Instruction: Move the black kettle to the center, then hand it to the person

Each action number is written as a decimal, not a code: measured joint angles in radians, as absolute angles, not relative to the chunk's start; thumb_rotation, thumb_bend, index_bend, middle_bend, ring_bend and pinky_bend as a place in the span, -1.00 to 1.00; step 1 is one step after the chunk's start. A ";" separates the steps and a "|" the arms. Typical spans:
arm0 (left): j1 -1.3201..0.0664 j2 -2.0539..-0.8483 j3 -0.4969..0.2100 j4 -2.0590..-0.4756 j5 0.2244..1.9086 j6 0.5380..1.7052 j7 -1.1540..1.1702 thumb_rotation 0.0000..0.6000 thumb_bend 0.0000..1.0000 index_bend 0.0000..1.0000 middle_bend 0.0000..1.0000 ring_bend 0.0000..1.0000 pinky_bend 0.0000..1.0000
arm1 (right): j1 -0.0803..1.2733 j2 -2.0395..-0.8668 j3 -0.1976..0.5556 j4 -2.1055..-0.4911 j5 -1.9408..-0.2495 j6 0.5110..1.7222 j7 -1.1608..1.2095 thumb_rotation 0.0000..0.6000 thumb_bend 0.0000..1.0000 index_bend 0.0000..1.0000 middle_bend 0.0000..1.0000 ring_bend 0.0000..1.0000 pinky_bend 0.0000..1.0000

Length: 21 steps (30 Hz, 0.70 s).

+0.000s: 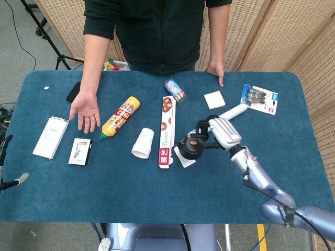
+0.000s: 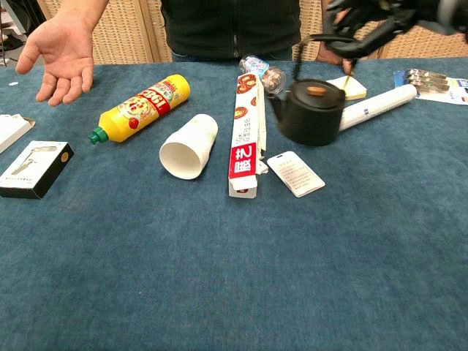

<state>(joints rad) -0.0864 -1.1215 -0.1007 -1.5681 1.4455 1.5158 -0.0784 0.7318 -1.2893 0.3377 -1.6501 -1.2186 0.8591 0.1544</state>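
- While I carry it by its wire handle, the black kettle [image 2: 307, 111] hangs off the table, spout toward nine o'clock, above the white card [image 2: 295, 173] near the table's middle.
- My right hand [image 1: 222, 132] has its fingers hooked closed around that handle; from the fingers, the kettle lies at about nine o'clock in the head view and straight below in the chest view.
- Just beside the kettle at nine o'clock lies the long red-and-white box [image 1: 166, 130], its long axis running twelve to six; the paper cup [image 1: 143, 143] and yellow bottle [image 1: 121, 116] lie further that way.
- My left hand [image 1: 4, 166] is at the table's far nine o'clock edge, only partly seen; its fingers are spread open. The right hand is plainly the nearer one.
- At ten o'clock from the kettle, the person's open palm [image 1: 86, 111] waits face up, well apart. I judge the centring nearly done and the handover next, travelling toward that palm.
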 measured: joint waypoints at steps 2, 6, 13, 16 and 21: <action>-0.086 -1.118 -0.100 -1.568 1.447 1.515 -0.088 1.00 -1.00 -0.98 -1.00 -1.00 -0.78 | 0.767 -1.322 0.347 -1.667 -1.170 0.855 0.096 1.00 0.34 0.31 0.38 0.10 -0.49; -0.086 -1.110 -0.097 -1.568 1.450 1.510 -0.104 1.00 -1.00 -0.98 -1.00 -1.00 -0.78 | 0.842 -1.403 0.361 -1.708 -1.071 0.864 -0.051 1.00 0.34 0.31 0.38 0.10 -0.49; -0.085 -1.101 -0.095 -1.565 1.455 1.510 -0.131 1.00 -1.00 -0.98 -1.00 -1.00 -0.78 | 0.959 -1.538 0.376 -1.753 -0.956 0.911 -0.238 1.00 0.34 0.31 0.38 0.10 -0.49; -0.084 -1.097 -0.094 -1.563 1.458 1.510 -0.143 1.00 -1.00 -0.98 -1.00 -1.00 -0.78 | 0.996 -1.591 0.371 -1.766 -0.918 0.942 -0.295 1.00 0.34 0.31 0.38 0.10 -0.49; -0.085 -1.092 -0.092 -1.562 1.461 1.506 -0.156 1.00 -1.00 -0.98 -1.00 -1.00 -0.78 | 1.013 -1.652 0.329 -1.757 -0.921 0.974 -0.332 1.00 0.34 0.31 0.38 0.10 -0.49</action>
